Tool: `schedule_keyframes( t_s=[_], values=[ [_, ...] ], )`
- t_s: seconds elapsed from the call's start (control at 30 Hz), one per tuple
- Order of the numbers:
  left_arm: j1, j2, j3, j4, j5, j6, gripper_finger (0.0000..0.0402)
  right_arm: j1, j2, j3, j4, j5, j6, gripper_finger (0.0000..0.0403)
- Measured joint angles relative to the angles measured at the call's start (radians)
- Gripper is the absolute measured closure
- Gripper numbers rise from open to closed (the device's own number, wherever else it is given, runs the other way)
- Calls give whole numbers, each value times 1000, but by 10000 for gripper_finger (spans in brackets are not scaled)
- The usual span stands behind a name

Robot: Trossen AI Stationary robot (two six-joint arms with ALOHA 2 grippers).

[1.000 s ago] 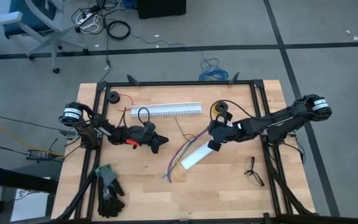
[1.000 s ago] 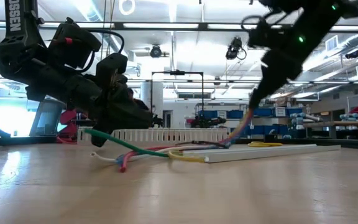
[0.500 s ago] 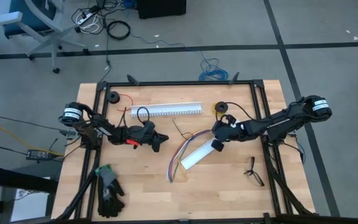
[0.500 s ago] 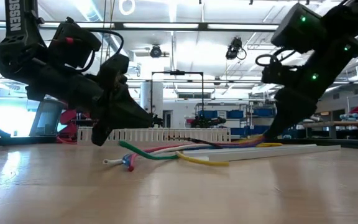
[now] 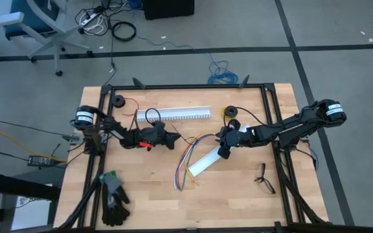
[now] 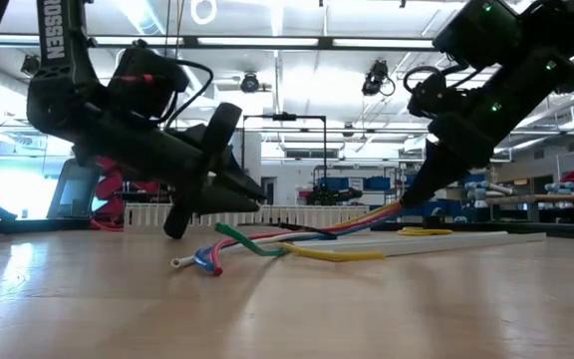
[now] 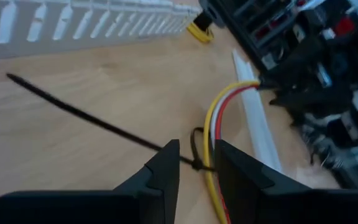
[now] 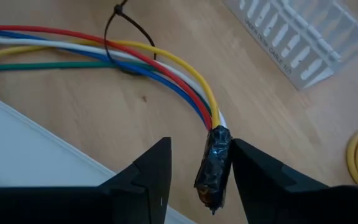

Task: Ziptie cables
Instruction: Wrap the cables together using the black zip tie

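The cables point(image 5: 188, 158) are a bundle of coloured wires that curves from my right gripper point(image 5: 222, 144) toward the table's near edge. Its free ends point(image 6: 199, 261) lie on the table. The black ziptie point(image 7: 92, 118) lies flat on the wood and forms a loose loop point(image 8: 114, 43) around the cables. My left gripper point(image 7: 196, 174) is open just left of the cables in the high view point(image 5: 172, 139). Its fingertips stand on either side of the ziptie beside the loop. My right gripper point(image 8: 201, 174) is part open around the cables' taped end. My right gripper has the cables' black-taped end point(image 8: 213, 168) loose between its two fingers. The fingers come slanting down from the table's right side. That end is lifted off the table point(image 6: 397, 207). The wires slope down from it to the wood.
A white slotted channel point(image 5: 173, 114) lies at the far side and a flat white strip point(image 5: 203, 162) under the cables. A yellow wire spool point(image 5: 228, 112), a black spool point(image 5: 117, 101), a black glove point(image 5: 112, 197) and a small black forked object point(image 5: 263, 178) lie around.
My left gripper has gone toward the table's right and far edges, up to the ziptie loop on the cables. My right gripper has dipped a little with the cables' taped end. The cables' free ends have slid slightly along the table.
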Motion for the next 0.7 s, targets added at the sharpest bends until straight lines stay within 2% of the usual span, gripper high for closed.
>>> schedule_keyframes(
  t_s=[0.1,0.23,0.37,0.53,0.7],
  values=[
    [2,4,-1,27,11,-7,291,0,0,0,0,0,0,252],
    [13,-6,-1,16,99,-2,291,0,0,0,2,0,-4,252],
    [19,-8,3,-21,133,5,295,-2,0,0,3,0,-9,252],
    [17,-15,23,-54,198,109,310,-2,0,0,3,8,-9,254],
    [14,-85,52,-160,244,272,324,-2,0,0,4,9,-9,254]
  ],
)
